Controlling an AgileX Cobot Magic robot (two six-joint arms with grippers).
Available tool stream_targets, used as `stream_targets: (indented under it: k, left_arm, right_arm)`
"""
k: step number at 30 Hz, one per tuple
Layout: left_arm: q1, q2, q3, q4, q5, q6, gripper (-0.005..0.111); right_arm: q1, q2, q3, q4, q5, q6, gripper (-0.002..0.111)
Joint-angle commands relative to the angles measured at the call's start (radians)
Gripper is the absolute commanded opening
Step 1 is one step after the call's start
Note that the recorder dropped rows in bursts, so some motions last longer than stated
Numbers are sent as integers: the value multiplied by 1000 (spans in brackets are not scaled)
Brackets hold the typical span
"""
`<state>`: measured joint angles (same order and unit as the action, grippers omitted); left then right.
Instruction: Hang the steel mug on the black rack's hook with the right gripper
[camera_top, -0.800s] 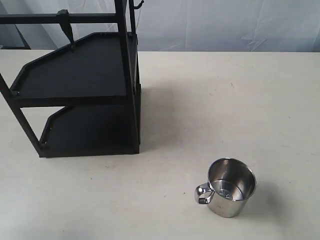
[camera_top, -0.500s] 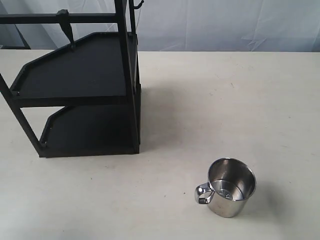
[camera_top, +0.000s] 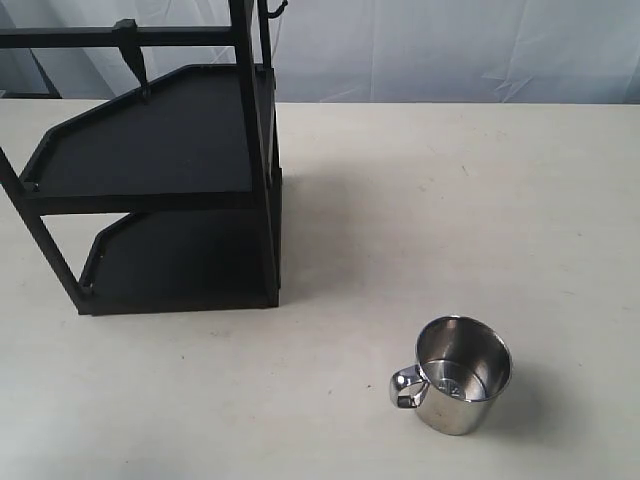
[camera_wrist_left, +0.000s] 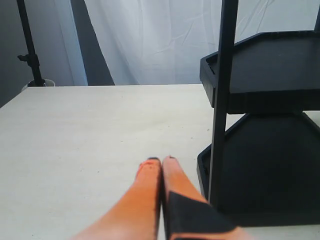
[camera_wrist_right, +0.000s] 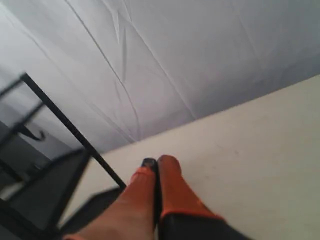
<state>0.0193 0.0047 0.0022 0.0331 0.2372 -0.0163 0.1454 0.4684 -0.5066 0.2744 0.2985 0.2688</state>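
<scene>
The steel mug (camera_top: 460, 373) stands upright on the table at the front right, its handle (camera_top: 405, 386) pointing left. The black rack (camera_top: 160, 170) stands at the back left, and the hook (camera_top: 132, 55) hangs down from its horizontal top bar. Neither gripper shows in the exterior view. In the right wrist view my right gripper (camera_wrist_right: 157, 162) is shut with nothing in it, over bare table, the rack (camera_wrist_right: 45, 185) blurred beside it. In the left wrist view my left gripper (camera_wrist_left: 161, 161) is shut and empty, close beside a post of the rack (camera_wrist_left: 222, 100).
A thin curved black hook (camera_top: 272, 10) sticks out at the top of the rack's right post. White cloth (camera_top: 450, 45) hangs behind the table (camera_top: 450, 200). A dark stand (camera_wrist_left: 30, 45) rises past the table's far edge in the left wrist view.
</scene>
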Motion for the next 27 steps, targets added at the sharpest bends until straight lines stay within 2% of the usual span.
stream_targets:
  k: [1,4,6,10,13,17,22,27]
  left_arm:
    - [-1,-5,-2,8,-6,0,2]
    - [-1,-5,-2,8,-6,0,2]
    - [-1,-5,-2,8,-6,0,2]
    - [-1,-5,-2,8,-6,0,2]
    - [-1,-5,-2,8,-6,0,2]
    - [-1,-5,-2,8,-6,0,2]
    - [-1,-5,-2,8,-6,0,2]
    - [-1,-5,-2,8,-6,0,2]
  right_arm:
    - [-6,307,-330,-291,436,-14,-1]
    - [-6,515,-510,-345,749,-38,-1]
    - [-6,642,-569,-350,850,-59,-1]
    - [-6,830,-580,-298,818,-172,-1]
    - [-6,958,-580,-179,835,-331,-1]
    - [-6,1074,-580,-38,837,-447,-1]
    - [-6,1135,-580,83,874,-566,-1]
    - [-6,1135,-580,81,874,-573,-1]
